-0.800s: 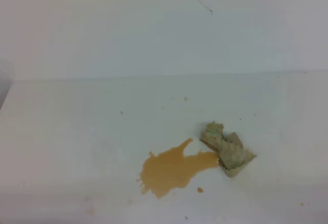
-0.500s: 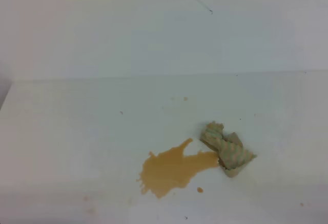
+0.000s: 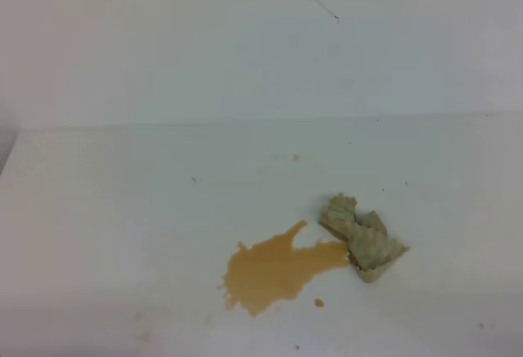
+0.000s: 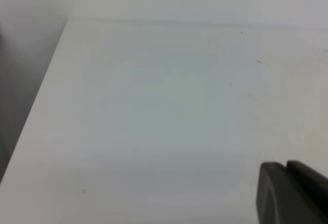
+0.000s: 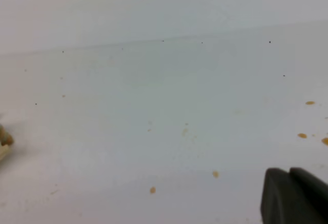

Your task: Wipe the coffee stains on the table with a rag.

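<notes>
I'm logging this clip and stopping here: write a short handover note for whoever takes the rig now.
Right gripper: shut, holding nothing, only its tip shows, low in the right wrist view.
Left gripper: a dark tip at the frame corner, state unclear.
Rag: bunched on the table, its left edge touching the coffee puddle.
Droplets lie scattered nearby.
Done: no wiping visible.
Left: grasp rag, wipe puddle and droplets.

A wide, flat white table point(image 4: 154, 121) fills the view. At five o'clock sits the dark, blunt left gripper point(image 4: 289, 193). A grey gap runs along nine o'clock.
</notes>
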